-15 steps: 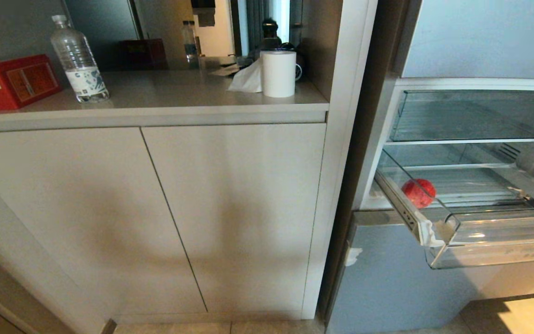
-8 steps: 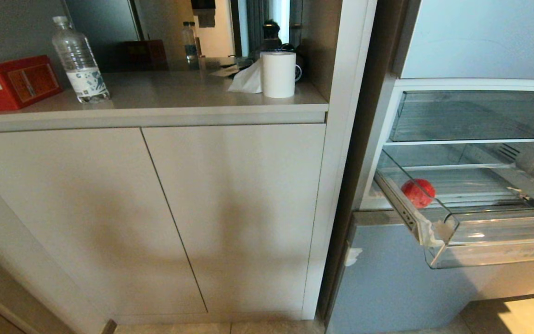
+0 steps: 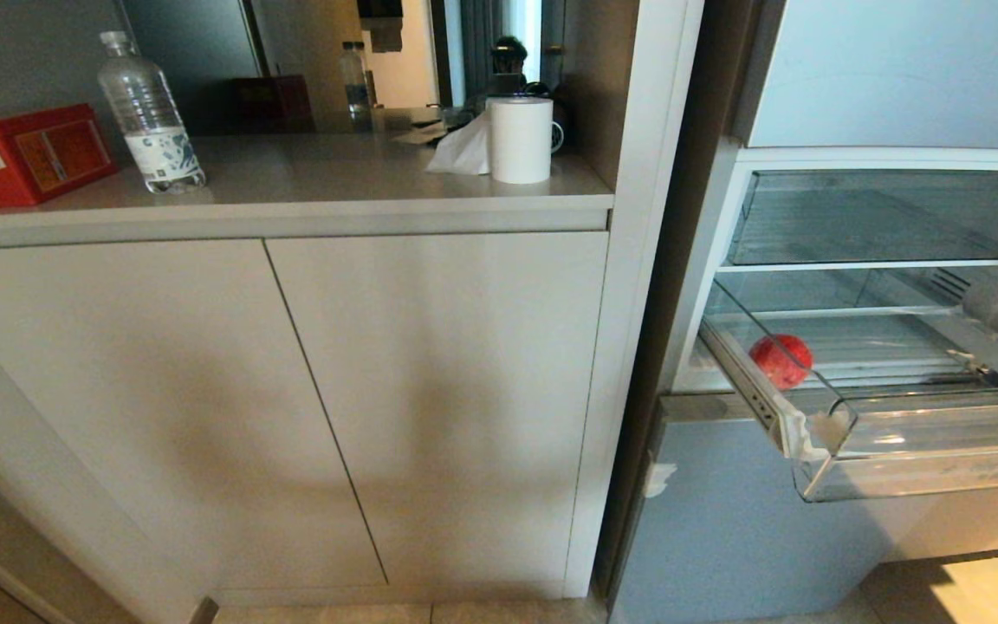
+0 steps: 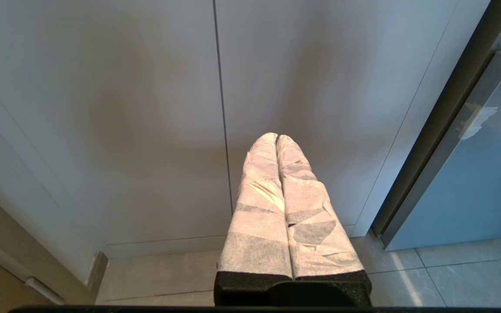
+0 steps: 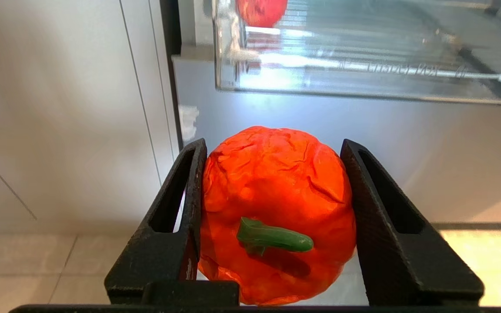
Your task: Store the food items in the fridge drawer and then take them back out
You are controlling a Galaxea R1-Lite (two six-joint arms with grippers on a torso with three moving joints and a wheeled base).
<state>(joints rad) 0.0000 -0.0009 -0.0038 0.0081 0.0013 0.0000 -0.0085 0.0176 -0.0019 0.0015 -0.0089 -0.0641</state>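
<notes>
Right gripper (image 5: 272,208) clamps the red pepper (image 5: 276,208).
Round fruit (image 3: 781,360) sits in the clear drawer (image 3: 923,472) at three o'clock; left gripper (image 4: 276,139) is pressed closed.

The grey desk (image 3: 308,186) over the cabinet doors carries a red box (image 3: 22,156) at its left end, a clear water bottle (image 3: 151,113) just beside that, and a white paper roll (image 3: 521,139) near its right end with a loose tissue (image 3: 463,149) touching it; the clear fridge drawer (image 3: 923,464) stands pulled out, a dull red round fruit (image 3: 781,360) lying on its ribbed bottom near the left wall.
</notes>
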